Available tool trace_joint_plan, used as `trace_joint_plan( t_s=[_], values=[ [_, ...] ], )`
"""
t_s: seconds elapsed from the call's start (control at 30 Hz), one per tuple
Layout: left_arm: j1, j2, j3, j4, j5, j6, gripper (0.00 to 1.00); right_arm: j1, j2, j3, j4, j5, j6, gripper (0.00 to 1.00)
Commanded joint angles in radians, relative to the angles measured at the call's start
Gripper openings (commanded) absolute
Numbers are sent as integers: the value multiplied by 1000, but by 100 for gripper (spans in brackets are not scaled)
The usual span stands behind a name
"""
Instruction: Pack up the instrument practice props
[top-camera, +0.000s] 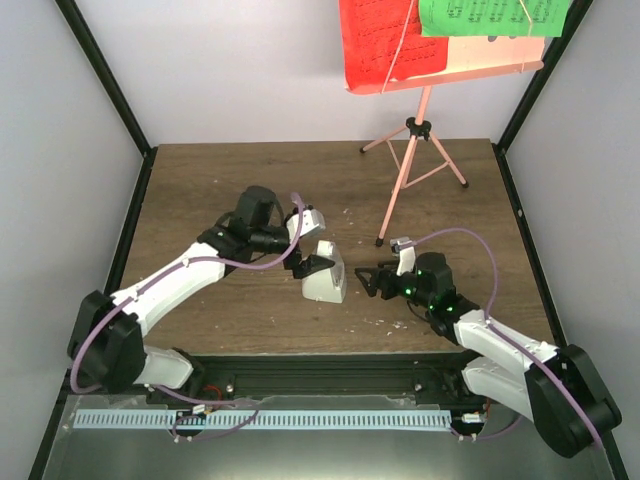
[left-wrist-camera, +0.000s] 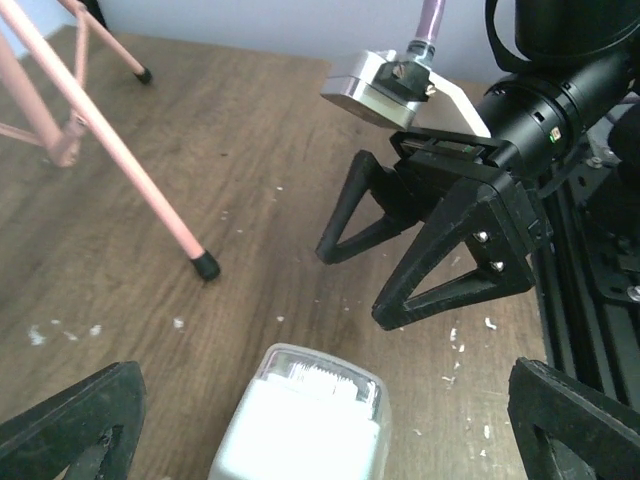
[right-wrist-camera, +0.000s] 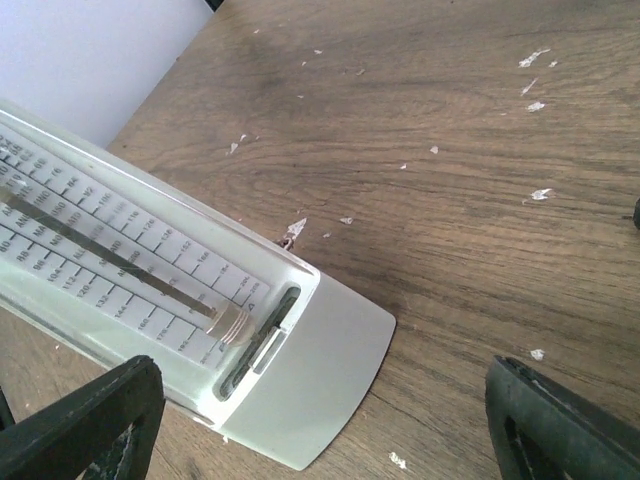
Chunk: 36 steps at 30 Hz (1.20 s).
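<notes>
The small white metronome (top-camera: 326, 285) stands on the wooden table between both arms. My left gripper (top-camera: 316, 262) is open, its jaws wide apart on either side of the metronome's clear-covered top (left-wrist-camera: 305, 415) without touching it. My right gripper (top-camera: 367, 281) is open just right of the metronome and faces its front scale and pendulum (right-wrist-camera: 150, 285). It also shows in the left wrist view (left-wrist-camera: 395, 265). The pink tripod music stand (top-camera: 417, 150) stands at the back right. Its desk holds the red page (top-camera: 385, 40) and the green page (top-camera: 490, 15).
A pink stand leg with a black foot (left-wrist-camera: 205, 265) rests on the table just beyond the metronome. Small white flecks (right-wrist-camera: 540, 193) lie scattered on the wood. A black frame post (top-camera: 110, 80) and grey walls enclose the table. A black rail (top-camera: 330, 375) runs along the near edge.
</notes>
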Motion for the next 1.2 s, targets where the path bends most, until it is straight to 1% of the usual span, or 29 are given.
trace_joint_plan(
  t_s=[0.0, 0.13, 0.23, 0.4, 0.53, 0.63, 0.73, 0.77, 0.87, 1.0, 1.07, 1.17],
  values=[
    [2, 60, 58, -44, 127, 34, 100, 0, 15, 13, 13, -21, -15, 89],
    [2, 76, 43, -73, 96, 45, 99, 1, 17, 7, 23, -23, -11, 89],
    [-4, 59, -5, -60, 44, 30, 95, 1, 15, 5, 22, -21, -11, 90],
    [-18, 12, -74, -11, 42, 0, 88, -1, 10, -7, 24, -5, -15, 90],
    [-30, 13, -74, -31, 18, -18, 78, -1, 18, -14, 35, -6, -10, 90],
    [-36, 3, -85, -17, 4, -60, 71, -1, 20, -20, 43, -5, -5, 90],
    [-54, -8, -104, -12, -63, -113, 63, -1, 22, -23, 47, -1, -3, 90],
    [-60, -10, -108, -20, -89, -123, 62, -1, 22, -24, 49, 2, 0, 90],
    [-70, -9, -119, -28, -146, -143, 64, -1, 31, -24, 57, 0, 0, 90],
    [-69, -1, -113, -2, -120, -145, 79, -1, 55, -24, 79, -12, 7, 90],
    [-70, 11, -114, 21, -103, -154, 84, -1, 65, -27, 96, -23, 11, 90],
    [-70, 52, -89, 3, -81, -165, 83, -1, 74, -38, 123, -39, 13, 90]
  ],
)
